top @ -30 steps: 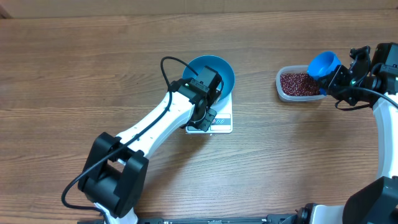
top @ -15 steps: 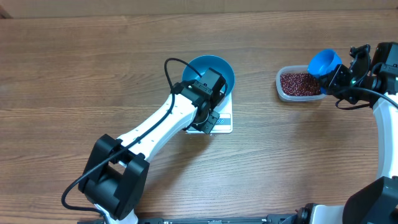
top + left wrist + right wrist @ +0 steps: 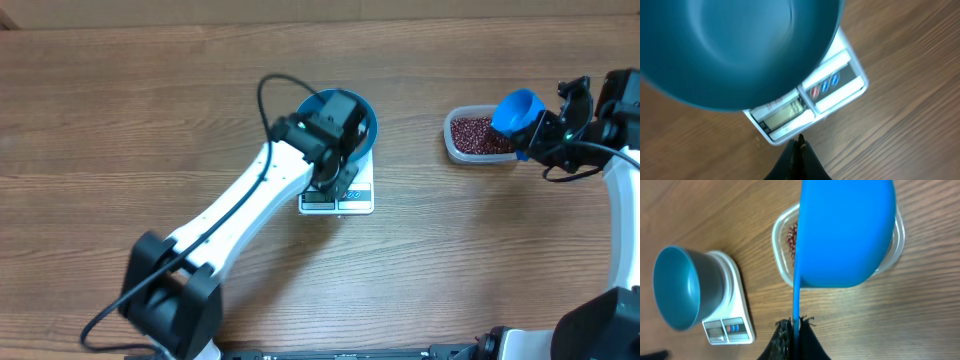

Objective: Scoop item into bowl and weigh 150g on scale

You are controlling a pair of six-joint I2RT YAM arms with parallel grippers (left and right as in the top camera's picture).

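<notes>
Small dark red-brown beans (image 3: 478, 134) lie loose in the clear plastic tub (image 3: 450, 142). They are light and free-rolling, so lift them by scoop only. The right gripper (image 3: 795, 326) grasps the bright blue plastic scoop (image 3: 845, 230) over the tub. The left gripper (image 3: 800, 145) is clenched and empty, near the white square scale (image 3: 835, 90) bearing the deep blue round bowl (image 3: 730, 45). Since the earlier frame the left arm has swung further over the bowl.

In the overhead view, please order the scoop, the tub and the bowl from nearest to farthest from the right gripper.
1. Scoop: held by the right gripper, over the tub's edge.
2. Tub: just beyond the scoop, image-left.
3. Bowl: far across, on the scale.
</notes>
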